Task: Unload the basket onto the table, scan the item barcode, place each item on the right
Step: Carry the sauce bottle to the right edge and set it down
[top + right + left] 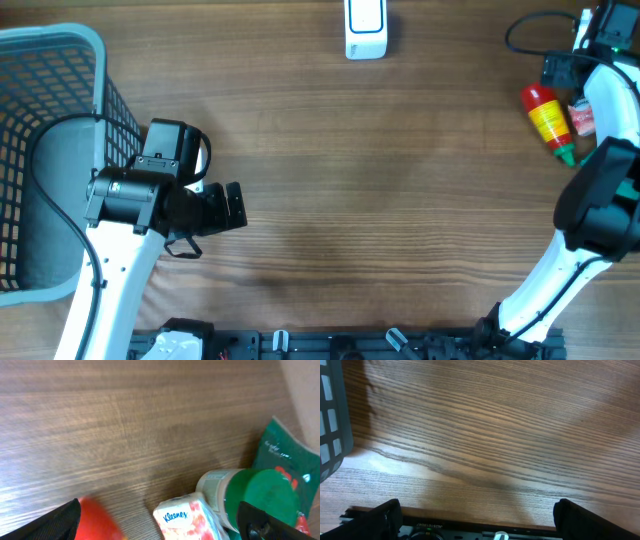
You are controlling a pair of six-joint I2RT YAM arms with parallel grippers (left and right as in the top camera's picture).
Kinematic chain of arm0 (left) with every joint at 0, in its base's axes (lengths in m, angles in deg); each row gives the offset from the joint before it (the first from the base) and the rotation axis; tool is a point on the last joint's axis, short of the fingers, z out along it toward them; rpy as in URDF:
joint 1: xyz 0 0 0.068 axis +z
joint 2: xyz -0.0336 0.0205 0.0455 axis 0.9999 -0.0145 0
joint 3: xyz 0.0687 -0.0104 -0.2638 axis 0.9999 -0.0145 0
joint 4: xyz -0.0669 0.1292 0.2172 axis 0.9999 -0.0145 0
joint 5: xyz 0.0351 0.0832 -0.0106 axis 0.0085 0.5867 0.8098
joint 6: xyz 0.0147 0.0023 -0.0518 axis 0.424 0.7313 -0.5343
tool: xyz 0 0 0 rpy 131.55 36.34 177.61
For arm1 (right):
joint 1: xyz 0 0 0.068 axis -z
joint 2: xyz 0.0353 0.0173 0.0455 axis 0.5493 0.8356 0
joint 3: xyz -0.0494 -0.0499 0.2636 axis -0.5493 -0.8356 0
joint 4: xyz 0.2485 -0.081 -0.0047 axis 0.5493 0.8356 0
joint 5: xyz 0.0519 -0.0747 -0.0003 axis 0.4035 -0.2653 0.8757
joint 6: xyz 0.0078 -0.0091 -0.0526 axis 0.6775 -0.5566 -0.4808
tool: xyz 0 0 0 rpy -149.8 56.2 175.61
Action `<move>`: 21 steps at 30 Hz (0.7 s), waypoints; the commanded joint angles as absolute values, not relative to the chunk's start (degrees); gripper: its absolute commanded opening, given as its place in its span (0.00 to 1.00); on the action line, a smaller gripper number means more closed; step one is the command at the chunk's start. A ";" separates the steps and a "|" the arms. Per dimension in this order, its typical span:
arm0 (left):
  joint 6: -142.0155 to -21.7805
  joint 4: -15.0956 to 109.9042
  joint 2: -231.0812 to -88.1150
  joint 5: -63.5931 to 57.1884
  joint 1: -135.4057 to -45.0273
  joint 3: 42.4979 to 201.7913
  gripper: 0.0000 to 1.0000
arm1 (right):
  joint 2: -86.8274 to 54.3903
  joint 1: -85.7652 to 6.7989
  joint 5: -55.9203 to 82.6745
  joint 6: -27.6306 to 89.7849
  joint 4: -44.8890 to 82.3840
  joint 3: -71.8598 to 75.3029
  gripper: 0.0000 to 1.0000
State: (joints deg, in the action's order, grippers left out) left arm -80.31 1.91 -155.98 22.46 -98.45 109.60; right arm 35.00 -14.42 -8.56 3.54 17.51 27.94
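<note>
1. Plain wood-grain table (400, 200), bare right under the left gripper (480, 522).
2. Grey mesh basket (50, 38) sits off to that gripper's side.
3. Crowded by the right gripper (160, 529): red-yellow bottle (548, 120), Kleenex pack (182, 517), green-lidded jar (250, 497), green packet (282, 455).
4. White scanner (365, 30) sits well apart from both.

You'll find the bottle (549, 122) at two o'clock in your overhead view, lying on its side: red body, yellow band, green cap pointing toward five. The white scanner (366, 30), seemingly upright, sits at twelve, well apart.
</note>
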 commanded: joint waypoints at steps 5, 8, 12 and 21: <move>-80.84 1.89 -155.76 23.00 -98.71 109.40 1.00 | 16.12 -15.45 3.09 14.29 18.21 27.96 1.00; -80.84 1.89 -155.76 23.00 -98.69 109.40 1.00 | 7.09 -16.89 16.43 14.38 19.98 27.96 1.00; -80.84 1.89 -155.76 23.00 -98.71 109.40 1.00 | -4.08 -21.46 27.14 16.56 24.24 27.96 1.00; -80.84 1.89 -155.76 23.00 -98.71 109.40 1.00 | -23.84 -29.94 27.09 45.22 46.01 27.96 1.00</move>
State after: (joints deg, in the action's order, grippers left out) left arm -80.31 1.87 -155.98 22.46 -98.45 109.60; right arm -19.64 -29.51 25.47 29.88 40.88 27.83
